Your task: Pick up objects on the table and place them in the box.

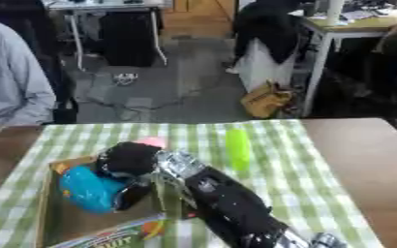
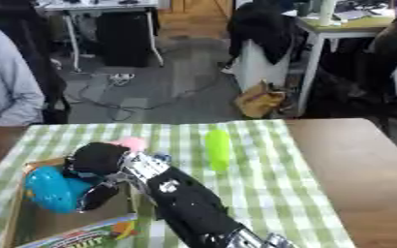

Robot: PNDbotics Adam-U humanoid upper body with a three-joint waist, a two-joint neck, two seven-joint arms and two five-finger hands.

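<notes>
Left eye view: right hand (image 1: pixel 130 162) over the box (image 1: pixel 75 223), fingers curled round a blue object (image 1: pixel 87 191).
Box flap: print partly readable, "UIT".
Green object (image 1: pixel 237 147): on checked cloth (image 1: pixel 320 189), right of box.
Pink object (image 1: pixel 153 141): just beyond the hand.

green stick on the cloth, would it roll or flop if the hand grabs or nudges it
The green stick looks like a smooth, rounded rod lying flat on the checked cloth, so a sideways nudge would probably roll it. It lies straight with no sag, which suggests it is stiff rather than floppy. Its slim, glossy-looking surface might slip in the right hand.
</notes>
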